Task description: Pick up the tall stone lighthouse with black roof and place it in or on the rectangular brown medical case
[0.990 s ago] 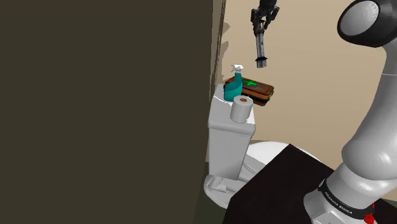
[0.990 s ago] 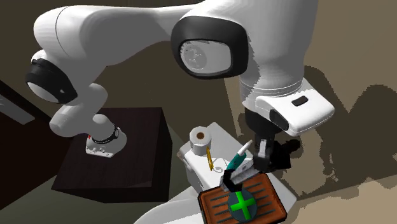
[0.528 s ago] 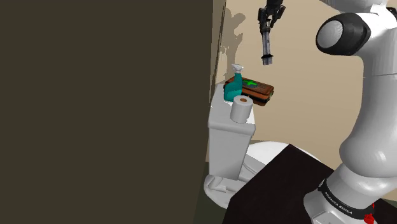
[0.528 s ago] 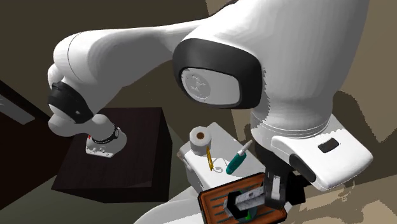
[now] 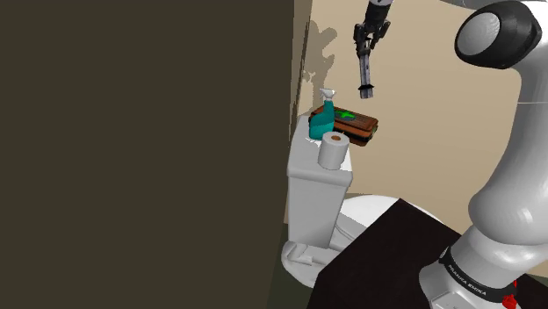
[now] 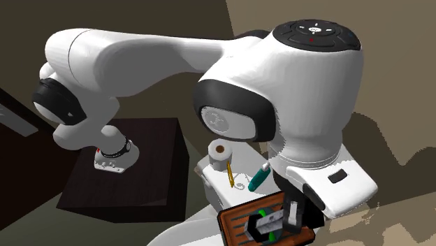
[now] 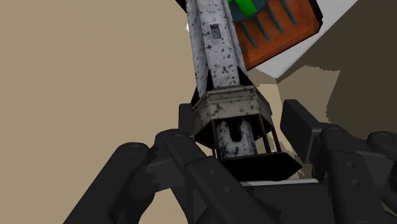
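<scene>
Jaws clamp the speckled lighthouse (image 7: 216,57), hanging seemingly above the brown case (image 5: 356,125).

Lighthouse (image 7: 216,57): speckled grey stone look, rough; roof matt black. Case (image 7: 280,32): reddish-brown, ribbed lid, low sheen. Pincer (image 7: 240,121): matt black. Arm (image 6: 140,56): glossy white shell. Cistern (image 5: 316,189): smooth white. Spray bottle (image 5: 325,118): teal, smooth, plastic-looking.
</scene>
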`<state>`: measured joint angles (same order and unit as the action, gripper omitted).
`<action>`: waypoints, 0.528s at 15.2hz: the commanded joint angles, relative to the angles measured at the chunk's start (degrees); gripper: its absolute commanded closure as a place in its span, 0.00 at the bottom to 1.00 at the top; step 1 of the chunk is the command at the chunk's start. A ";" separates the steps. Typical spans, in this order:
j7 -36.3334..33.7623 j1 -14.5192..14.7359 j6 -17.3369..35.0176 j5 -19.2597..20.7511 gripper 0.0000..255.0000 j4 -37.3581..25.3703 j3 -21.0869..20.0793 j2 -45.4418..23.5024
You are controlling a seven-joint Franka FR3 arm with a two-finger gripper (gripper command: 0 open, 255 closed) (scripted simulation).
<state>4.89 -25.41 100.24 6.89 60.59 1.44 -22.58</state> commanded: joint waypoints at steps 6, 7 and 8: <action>-0.89 0.03 7.01 0.28 1.00 9.89 -0.01 2.90; -1.00 0.02 7.91 0.32 1.00 11.06 0.00 3.16; -1.10 0.02 8.80 0.36 1.00 12.19 0.00 3.40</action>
<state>3.86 -25.34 107.90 7.23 71.22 1.43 -19.67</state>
